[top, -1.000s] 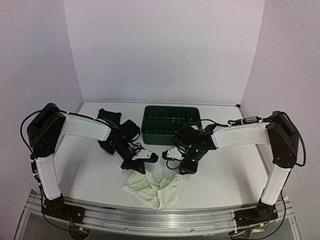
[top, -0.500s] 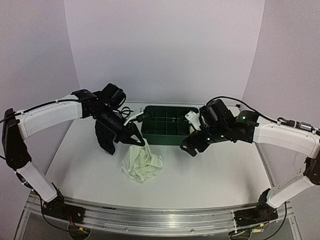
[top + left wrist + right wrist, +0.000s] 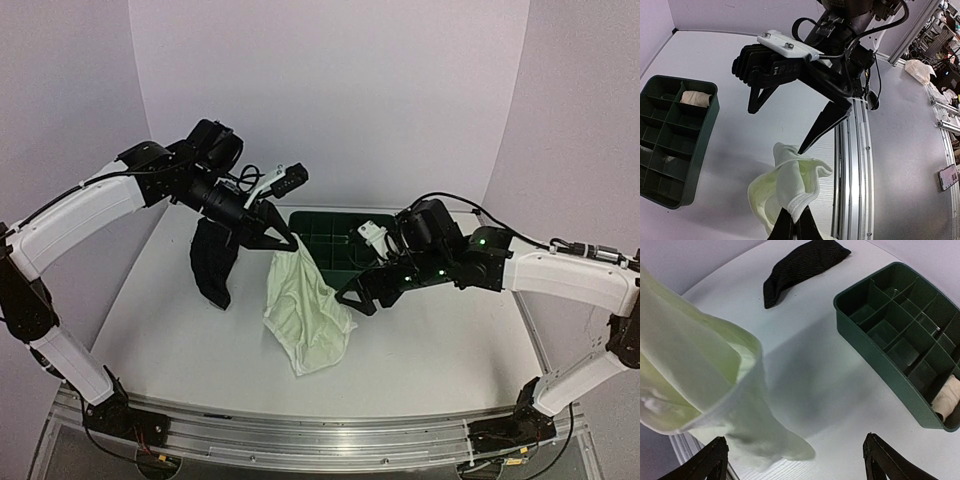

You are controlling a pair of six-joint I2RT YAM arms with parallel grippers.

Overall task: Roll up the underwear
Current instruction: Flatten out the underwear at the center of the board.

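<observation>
My left gripper point(image 3: 290, 240) is raised above the table and shut on the top edge of a pale cream underwear point(image 3: 305, 312), which hangs down with its lower end near the table. The left wrist view shows the closed fingertips point(image 3: 796, 226) pinching its folded waistband point(image 3: 792, 187). My right gripper point(image 3: 358, 298) is open and empty just right of the hanging cloth, which fills the left of the right wrist view point(image 3: 695, 380), beside the gripper point(image 3: 797, 460). A plain black sock point(image 3: 213, 262) lies at the back left point(image 3: 800, 265). A white roll point(image 3: 946, 399) sits in a tray cell point(image 3: 695, 98).
The green divided tray point(image 3: 300, 268) stands at the back centre, behind both grippers point(image 3: 880, 355) point(image 3: 700, 150). The table's metal front rail point(image 3: 860, 165) runs along the near edge. Bare white tabletop lies in front of the hanging cloth.
</observation>
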